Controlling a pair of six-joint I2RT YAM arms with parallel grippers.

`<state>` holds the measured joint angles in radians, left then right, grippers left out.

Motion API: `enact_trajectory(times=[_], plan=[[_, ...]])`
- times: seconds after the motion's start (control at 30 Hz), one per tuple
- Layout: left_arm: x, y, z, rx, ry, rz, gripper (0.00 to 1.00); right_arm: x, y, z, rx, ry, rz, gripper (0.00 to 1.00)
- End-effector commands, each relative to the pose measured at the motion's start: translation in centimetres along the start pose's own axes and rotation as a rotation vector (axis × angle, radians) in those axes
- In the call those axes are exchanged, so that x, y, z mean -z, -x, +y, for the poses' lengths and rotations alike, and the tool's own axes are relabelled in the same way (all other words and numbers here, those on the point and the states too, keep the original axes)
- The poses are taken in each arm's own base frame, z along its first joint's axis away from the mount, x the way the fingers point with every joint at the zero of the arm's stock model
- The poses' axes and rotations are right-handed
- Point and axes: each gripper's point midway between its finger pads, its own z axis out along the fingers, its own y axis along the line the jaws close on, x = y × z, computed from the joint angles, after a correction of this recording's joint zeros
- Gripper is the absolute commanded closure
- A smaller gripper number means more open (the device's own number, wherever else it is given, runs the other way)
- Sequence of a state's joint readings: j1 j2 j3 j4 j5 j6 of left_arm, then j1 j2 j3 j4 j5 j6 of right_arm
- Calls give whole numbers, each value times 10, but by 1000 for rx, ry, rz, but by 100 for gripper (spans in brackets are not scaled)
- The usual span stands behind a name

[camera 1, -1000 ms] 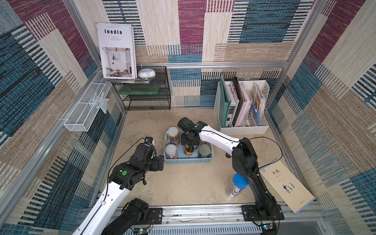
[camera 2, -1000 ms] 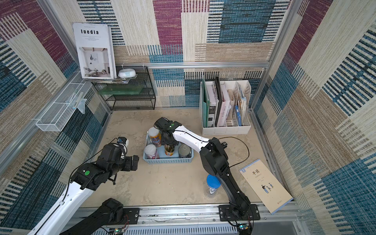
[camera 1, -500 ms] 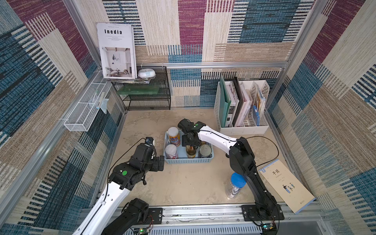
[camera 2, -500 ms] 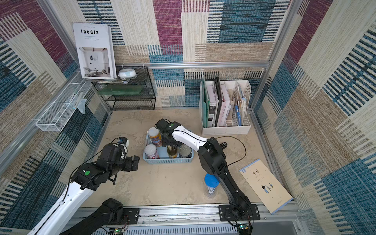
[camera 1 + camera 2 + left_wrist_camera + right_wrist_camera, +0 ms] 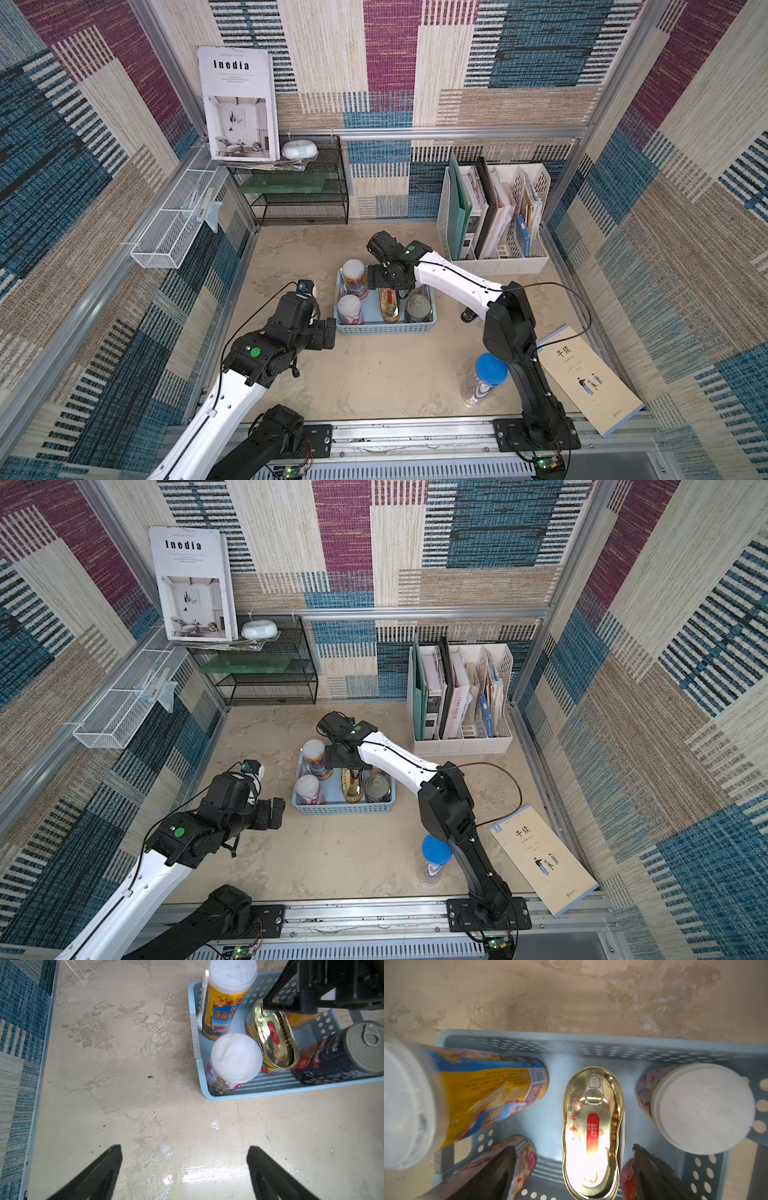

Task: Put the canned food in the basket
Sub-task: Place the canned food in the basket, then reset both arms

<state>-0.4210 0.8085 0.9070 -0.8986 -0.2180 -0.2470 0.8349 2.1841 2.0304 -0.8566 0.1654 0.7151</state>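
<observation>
Overhead, in both top views, the light blue basket (image 5: pixel 384 328) (image 5: pixel 343 808) sits in the middle of the desk (image 5: pixel 374 386). Inside it stand the orange-blue can (image 5: pixel 355 278) at 10 o'clock, the pink can (image 5: pixel 350 309) at 8 o'clock and the dark steel can (image 5: pixel 417 308) at 5 o'clock, with the gold tin (image 5: pixel 390 305) tilted in the middle. The right pincer (image 5: pixel 395 293) hangs over the tin. The left pincer (image 5: pixel 328 332) hovers just beside the basket at its 8 o'clock, over bare desk. A blue-lidded jar (image 5: pixel 486 376) stands well apart at the basket's 5 o'clock.

From the left wrist, the left pincer (image 5: pixel 185 1167) is spread wide and empty above the desk. The basket (image 5: pixel 259 1095) lies beyond it, and the yellow can (image 5: pixel 301 1019) peeks out behind the tin (image 5: pixel 274 1039), under the right arm.

From the right wrist, the right pincer (image 5: pixel 573 1148) stands open. Its fingers (image 5: pixel 496 1174) flank the tin (image 5: pixel 591 1126) without gripping it, and the tin lies loose in the basket among the four upright cans.
</observation>
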Motion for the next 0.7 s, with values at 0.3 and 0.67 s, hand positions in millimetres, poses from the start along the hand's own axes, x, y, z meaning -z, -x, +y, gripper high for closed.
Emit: enact_trajectory(times=[0.3, 0.67], plan=[[1, 9, -5, -1, -30, -55, 1, 161, 43, 16, 234, 222, -320, 1], [15, 42, 8, 49, 23, -261, 1, 314, 25, -154, 184, -58, -935, 1]])
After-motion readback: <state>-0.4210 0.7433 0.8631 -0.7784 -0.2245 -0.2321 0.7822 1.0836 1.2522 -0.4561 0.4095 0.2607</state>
